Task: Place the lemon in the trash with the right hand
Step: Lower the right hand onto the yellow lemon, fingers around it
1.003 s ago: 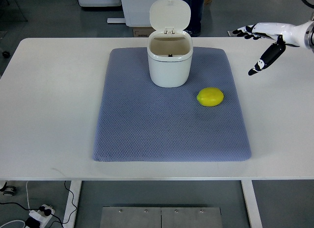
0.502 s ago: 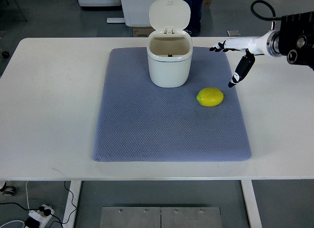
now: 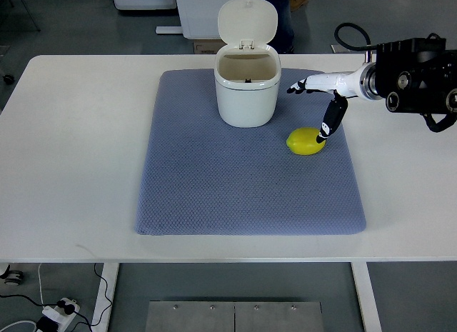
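Observation:
A yellow lemon (image 3: 305, 141) lies on the blue-grey mat (image 3: 243, 182), to the right of and a little nearer than the white trash bin (image 3: 247, 86), whose lid stands open. My right hand (image 3: 314, 107) reaches in from the right edge, fingers spread and holding nothing. Its thumb tip (image 3: 323, 134) hangs at the lemon's upper right edge, and the other fingers (image 3: 296, 87) point toward the bin. The left arm is out of view.
The mat lies on a white table (image 3: 71, 146). The right arm's black forearm housing (image 3: 414, 82) hovers over the table's right side. White equipment stands on the floor beyond the table's far edge.
My right hand has moved left and toward me, from over the table's far right corner to over the mat, and its thumb now reaches the lemon. The lemon has not moved.

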Controlling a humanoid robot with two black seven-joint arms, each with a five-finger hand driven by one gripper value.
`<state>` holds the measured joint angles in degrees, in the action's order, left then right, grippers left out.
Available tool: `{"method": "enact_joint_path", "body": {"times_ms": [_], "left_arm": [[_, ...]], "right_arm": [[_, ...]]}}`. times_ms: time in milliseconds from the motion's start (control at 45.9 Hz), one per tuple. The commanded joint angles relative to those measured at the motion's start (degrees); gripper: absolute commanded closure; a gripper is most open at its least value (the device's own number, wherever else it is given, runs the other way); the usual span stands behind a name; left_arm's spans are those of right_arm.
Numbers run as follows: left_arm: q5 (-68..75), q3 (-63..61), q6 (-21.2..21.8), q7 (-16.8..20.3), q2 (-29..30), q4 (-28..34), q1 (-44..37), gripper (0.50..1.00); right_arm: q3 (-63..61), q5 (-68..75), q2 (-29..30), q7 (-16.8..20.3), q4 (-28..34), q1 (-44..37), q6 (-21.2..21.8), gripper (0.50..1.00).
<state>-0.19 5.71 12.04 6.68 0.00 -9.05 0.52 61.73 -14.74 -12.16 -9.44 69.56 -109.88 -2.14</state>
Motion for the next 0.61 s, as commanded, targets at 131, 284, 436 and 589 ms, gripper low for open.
{"method": "enact_joint_path", "body": {"times_ms": [131, 284, 436, 589], "left_arm": [[-0.07, 0.0, 0.0, 0.0, 0.0, -0.09, 0.0, 0.5], [0.02, 0.0, 0.0, 0.0, 0.0, 0.0, 0.0, 0.5], [0.02, 0.0, 0.0, 0.0, 0.0, 0.0, 0.0, 0.5], [-0.07, 0.0, 0.0, 0.0, 0.0, 0.0, 0.0, 0.5]], "right_arm": [[-0.38, 1.38, 1.26, 0.39, -0.21, 2.13, -1.82, 0.53], [-0.65, 1.38, 1.7, 0.3, -0.3, 3.45, -3.31, 0.532], [-0.73, 1.29, 1.79, 0.21, -0.48, 4.94, -3.84, 0.592], [-0.91, 1.29, 1.79, 0.12, -0.83, 6.0, -3.93, 0.601]]}}
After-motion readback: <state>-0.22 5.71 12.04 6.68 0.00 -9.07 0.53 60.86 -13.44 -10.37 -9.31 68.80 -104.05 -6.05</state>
